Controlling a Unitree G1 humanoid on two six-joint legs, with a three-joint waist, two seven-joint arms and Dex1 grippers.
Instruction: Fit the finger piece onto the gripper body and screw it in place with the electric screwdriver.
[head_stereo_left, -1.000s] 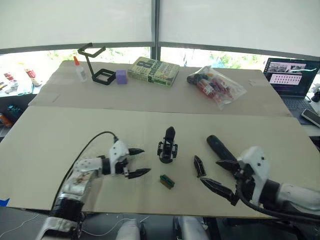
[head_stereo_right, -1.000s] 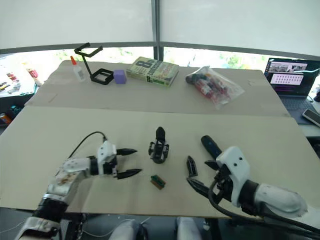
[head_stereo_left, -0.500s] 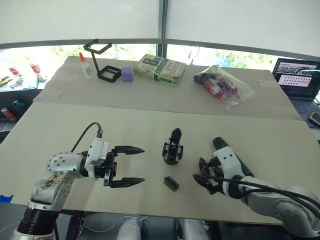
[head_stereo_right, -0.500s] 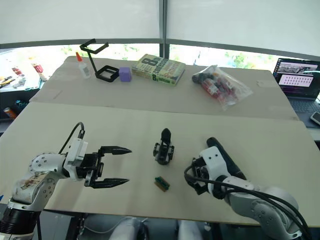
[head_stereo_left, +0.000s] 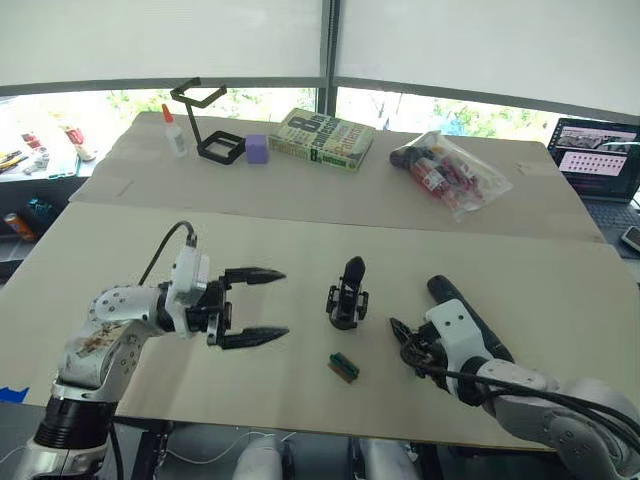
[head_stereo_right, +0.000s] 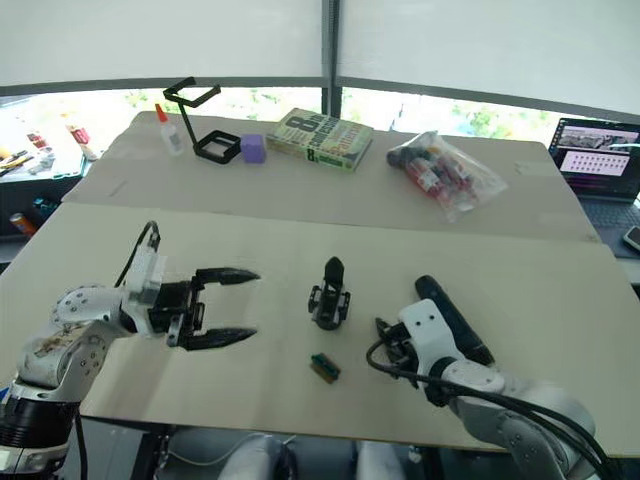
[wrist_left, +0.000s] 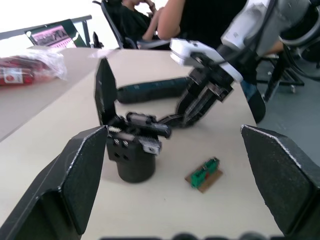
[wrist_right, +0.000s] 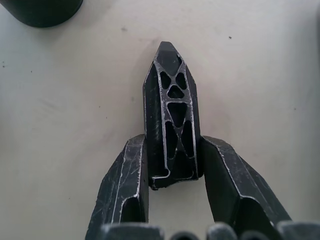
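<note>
Left gripper (head_stereo_left: 262, 305) raised level, fingers spread wide, right gripper (wrist_right: 172, 172) lowered, fingers pressed inward

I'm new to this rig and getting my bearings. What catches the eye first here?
The right gripper, low on the near table, has its fingers closed on the flat finger piece. The gripper body stands upright mid-table, with the open left gripper facing it from the left.

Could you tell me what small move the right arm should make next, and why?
Probably lift the finger piece slightly off the table. The right pincer already has a finger pressed against each side of its base while it lies flat, and the gripper body it must join stands a little way to the left.
</note>
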